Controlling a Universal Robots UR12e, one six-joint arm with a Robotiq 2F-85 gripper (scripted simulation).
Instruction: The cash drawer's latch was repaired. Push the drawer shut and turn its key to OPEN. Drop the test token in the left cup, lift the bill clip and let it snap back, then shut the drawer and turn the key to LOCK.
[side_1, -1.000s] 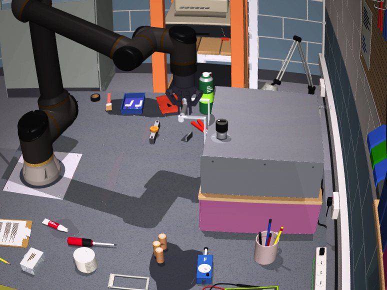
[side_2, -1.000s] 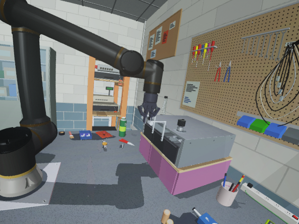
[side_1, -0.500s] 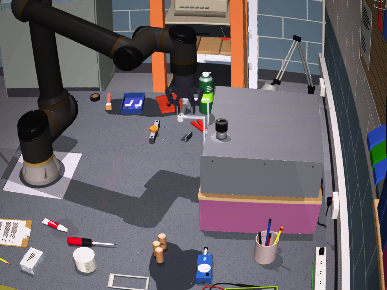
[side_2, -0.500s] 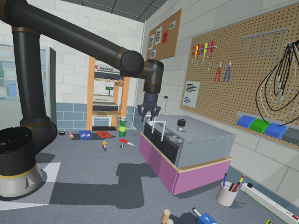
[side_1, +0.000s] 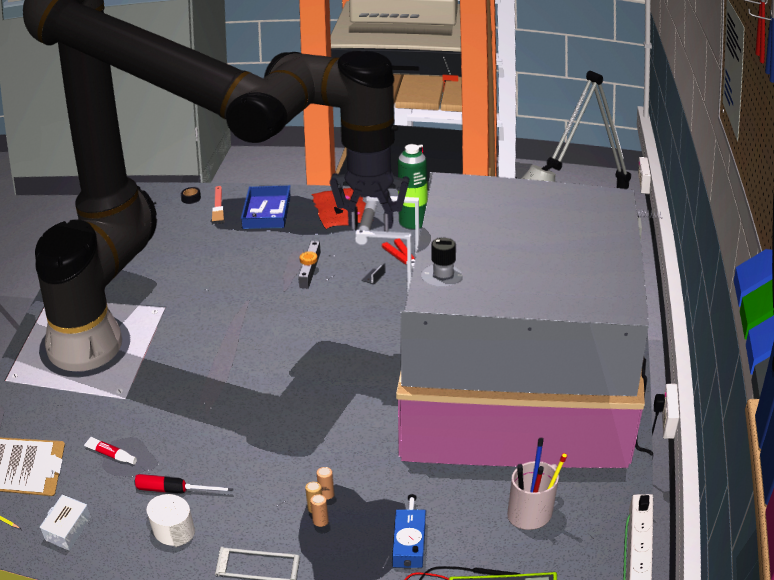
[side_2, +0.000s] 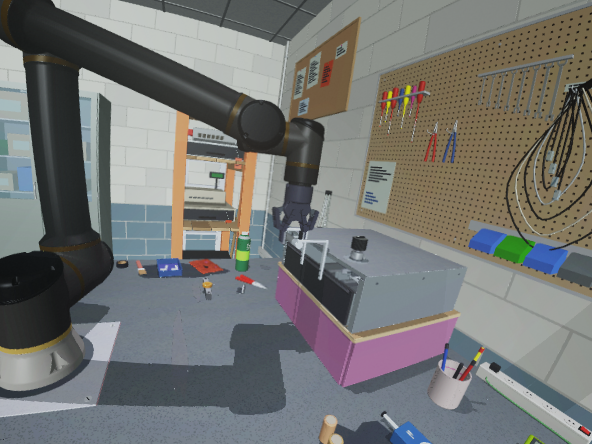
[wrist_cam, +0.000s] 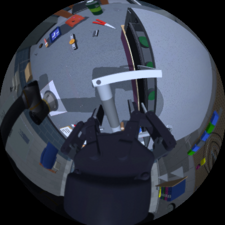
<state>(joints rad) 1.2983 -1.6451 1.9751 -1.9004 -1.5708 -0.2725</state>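
Observation:
My gripper (side_1: 370, 211) (side_2: 298, 231) (wrist_cam: 117, 113) hangs open over the far left front corner of the grey cash drawer box (side_1: 528, 275) (side_2: 380, 275), its fingers standing either side of the grey bar of the drawer's white pull handle. The drawer (side_2: 320, 285) (wrist_cam: 141, 67) stands slightly out from the box front, with green cups visible inside. The black key knob (side_1: 443, 255) (side_2: 358, 246) sits on top of the box. An orange token (side_1: 307, 257) (wrist_cam: 72, 41) rests on a small grey block on the workbench, left of the box.
The pink base (side_1: 518, 431) carries the box. A green spray can (side_1: 412, 186), red scissors (side_1: 396, 250), a red mat and a blue tray (side_1: 266, 207) lie behind and left of the gripper. A pen cup (side_1: 532, 500) stands in front of the base.

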